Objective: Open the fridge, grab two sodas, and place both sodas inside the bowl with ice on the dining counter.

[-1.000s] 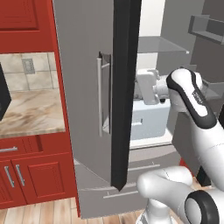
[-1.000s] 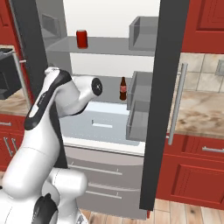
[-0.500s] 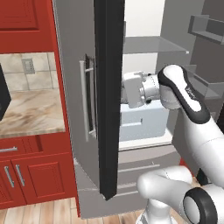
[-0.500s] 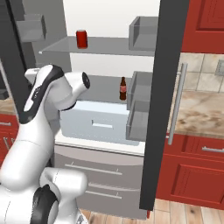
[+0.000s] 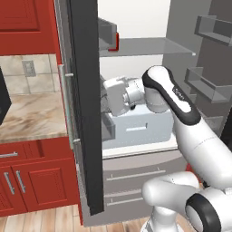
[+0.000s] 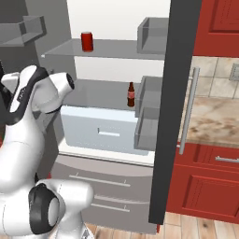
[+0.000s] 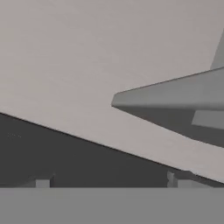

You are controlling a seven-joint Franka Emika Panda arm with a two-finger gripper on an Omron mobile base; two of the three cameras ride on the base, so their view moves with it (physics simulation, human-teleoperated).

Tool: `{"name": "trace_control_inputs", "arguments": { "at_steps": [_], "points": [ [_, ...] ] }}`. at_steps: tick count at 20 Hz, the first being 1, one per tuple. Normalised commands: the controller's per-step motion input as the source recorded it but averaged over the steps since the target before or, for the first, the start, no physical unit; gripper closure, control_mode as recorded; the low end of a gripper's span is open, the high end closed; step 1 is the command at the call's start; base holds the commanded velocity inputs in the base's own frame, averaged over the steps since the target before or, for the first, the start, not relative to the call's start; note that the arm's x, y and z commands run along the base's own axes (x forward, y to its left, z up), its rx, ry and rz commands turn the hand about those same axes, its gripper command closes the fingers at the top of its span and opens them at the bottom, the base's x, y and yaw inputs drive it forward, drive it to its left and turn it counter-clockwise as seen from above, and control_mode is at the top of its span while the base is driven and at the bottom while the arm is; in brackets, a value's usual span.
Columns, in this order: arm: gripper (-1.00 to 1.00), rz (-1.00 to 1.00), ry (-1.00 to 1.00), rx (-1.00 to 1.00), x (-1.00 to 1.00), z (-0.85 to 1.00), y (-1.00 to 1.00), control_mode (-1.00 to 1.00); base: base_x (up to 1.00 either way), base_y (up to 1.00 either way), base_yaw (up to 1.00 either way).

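Jaws are wide open w/ nothing between them — the gripper (image 7: 111, 181) shows just two little tips at the bottom of the hand view, and past them is plain grey door (image 5: 84, 104) lining plus one door bin (image 7: 175, 103) sticking out. So the hand is pointed at the inside of the left door, not at any can.

In the left base view the hand sits right by that door's inner face, roughly level w/ the middle shelf (image 6: 100, 93), above the white drawer (image 6: 105, 130).

The soda (image 6: 87, 41) I can actually make out stands upright on the top shelf (image 6: 107, 48), near its left edge, out towards the shelf's front edge. Long axis vertical. The second can — maybe the red sliver (image 5: 116, 41) peeking past the door edge in the left base view, but could be the same one, can't tell.

That's the relation that matters imo: can is up and to the right of the jaws, deeper in, one shelf higher, well apart from the hand. The wrist would need to swing away from the door and rise, then come at the can from the side w/ fingers either side of it.

Fwiw a brown bottle (image 6: 131, 94) stands at the right end of the middle shelf, beside the right door's bins — not wanted, but it's near the reach path.
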Motion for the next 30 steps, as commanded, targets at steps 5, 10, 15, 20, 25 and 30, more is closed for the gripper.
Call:
{"name": "trace_control_inputs", "arguments": {
  "at_steps": [5, 10, 15, 20, 25, 30],
  "points": [
    [-1.00, 0.04, -0.08, 0.00, -0.32, 0.00, 0.59, -1.00, 0.00, 0.00, 0.00],
    [-1.00, 0.00, -0.15, 0.00, -0.32, 0.00, 0.27, -1.00, 0.00, 0.00, 0.00],
    [-1.00, -0.03, -0.13, 0.00, -0.27, 0.03, 0.01, -1.00, 0.00, 0.00, 0.00],
    [-1.00, -0.03, -0.13, 0.00, -0.21, 0.16, -0.03, -1.00, 0.00, 0.00, 0.00],
    [-1.00, -0.04, -0.10, -0.04, -0.23, 0.18, -0.55, -1.00, 0.00, 0.00, 0.00],
    [-1.00, -0.21, -0.15, -0.12, -0.26, 0.10, -0.91, -1.00, 0.00, 0.00, 0.00]
  ]
}}
